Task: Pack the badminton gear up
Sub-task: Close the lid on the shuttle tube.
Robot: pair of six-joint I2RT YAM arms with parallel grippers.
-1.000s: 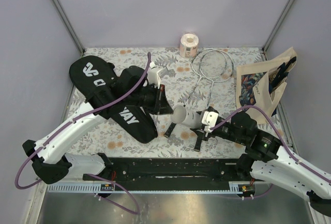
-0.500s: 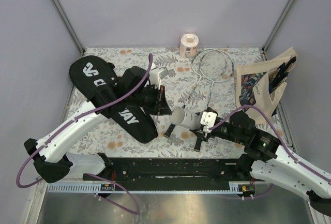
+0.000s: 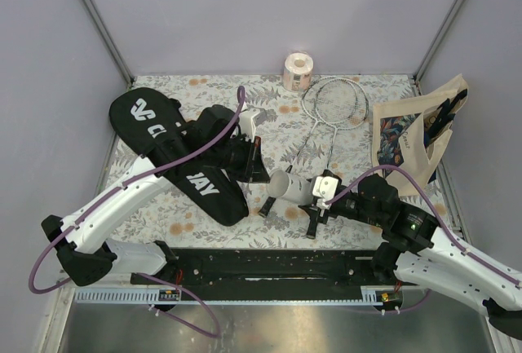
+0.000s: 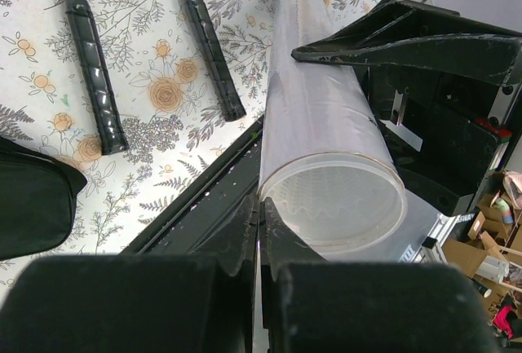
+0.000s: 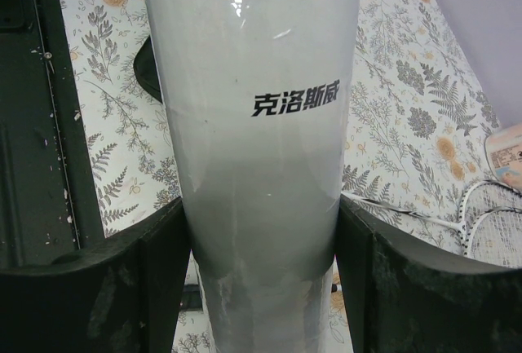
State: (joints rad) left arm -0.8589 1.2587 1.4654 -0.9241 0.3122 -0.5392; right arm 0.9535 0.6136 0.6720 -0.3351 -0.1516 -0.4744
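**A:** The right gripper (image 5: pixel 263 255) is clamped across the white tube (image 3: pixel 287 183), near the arm bases.

**B:** And the left gripper (image 4: pixel 259 213)?

**A:** Jaws together, empty, just beside the tube's open rim.

**B:** A nudge there could twist the tube loose onto the racket handles (image 4: pixel 91 59). The CROSSWAY racket bag (image 3: pixel 155 125) lies beyond, and the racket heads (image 3: pixel 338 100) farthest.

Covered lettering, cropped tube
The left arm (image 3: pixel 122 198) hides the middle letters on the racket bag (image 3: pixel 147 125); the tube (image 5: pixel 261 165) runs past the right wrist view's top and bottom edges.
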